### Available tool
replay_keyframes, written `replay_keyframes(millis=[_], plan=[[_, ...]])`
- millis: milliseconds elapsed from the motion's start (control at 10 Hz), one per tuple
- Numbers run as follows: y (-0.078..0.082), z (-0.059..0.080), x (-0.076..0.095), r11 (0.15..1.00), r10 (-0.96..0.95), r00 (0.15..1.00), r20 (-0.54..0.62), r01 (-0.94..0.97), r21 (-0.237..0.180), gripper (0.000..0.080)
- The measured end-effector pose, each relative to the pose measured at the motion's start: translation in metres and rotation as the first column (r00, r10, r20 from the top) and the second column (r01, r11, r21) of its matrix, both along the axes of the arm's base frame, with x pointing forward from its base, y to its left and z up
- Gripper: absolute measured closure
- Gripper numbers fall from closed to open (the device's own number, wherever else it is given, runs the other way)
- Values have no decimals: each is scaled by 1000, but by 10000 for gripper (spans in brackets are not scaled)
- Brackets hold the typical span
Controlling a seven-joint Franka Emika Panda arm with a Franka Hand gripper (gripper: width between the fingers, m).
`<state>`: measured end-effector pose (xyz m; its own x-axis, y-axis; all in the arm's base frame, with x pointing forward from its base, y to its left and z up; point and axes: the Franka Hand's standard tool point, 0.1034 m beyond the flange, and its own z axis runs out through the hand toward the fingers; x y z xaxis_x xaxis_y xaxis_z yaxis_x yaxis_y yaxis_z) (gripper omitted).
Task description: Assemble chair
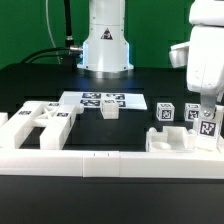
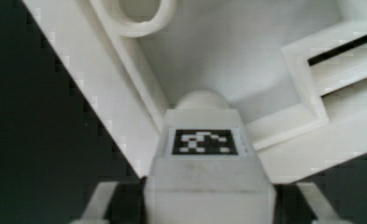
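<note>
The chair (image 1: 22,128) lay in loose white pieces on the black worktop (image 1: 30,80), behind the low border wall (image 1: 90,160). At the exterior view's left sat a frame of two thick bars joined by a cross brace. Toward the middle, the marker board (image 1: 100,99) lay flat in front of the robot's base (image 1: 105,40), with a small block (image 1: 109,111) just beside the board's near edge. Further right, two tagged blocks (image 1: 163,113) (image 1: 189,115) stood side by side. At the far right, the arm (image 1: 205,50) hung over a framed panel (image 1: 172,141). Its fingers (image 2: 114,203) pinched a tagged bar (image 1: 207,126) from both sides. In the wrist view the bar (image 2: 205,150) sat between them, tag facing the camera, with the framed panel (image 2: 251,70) behind it.
</note>
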<state>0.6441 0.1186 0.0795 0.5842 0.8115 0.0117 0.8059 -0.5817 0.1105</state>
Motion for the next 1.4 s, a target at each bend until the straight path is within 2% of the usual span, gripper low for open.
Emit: replay_keyframes(millis=[200,400,500,600,1200,1300,1400], plan=[[1,0,-1,979,-204,979,5,204,25,509],[1,-1,-3,918,-393,920,-18,393,57,509],[1,-2,-5,848,-523,852,-40,524,75,509],[3,-2,-9,767,-635,769,-73,639,67,509],[4,-3,-10,465,-878,470,-90,882,74,509],[5,-3,-10,369,-921,376,-102,926,82,509],[3,-4,-11,209,-966,222,-129,972,105,509]])
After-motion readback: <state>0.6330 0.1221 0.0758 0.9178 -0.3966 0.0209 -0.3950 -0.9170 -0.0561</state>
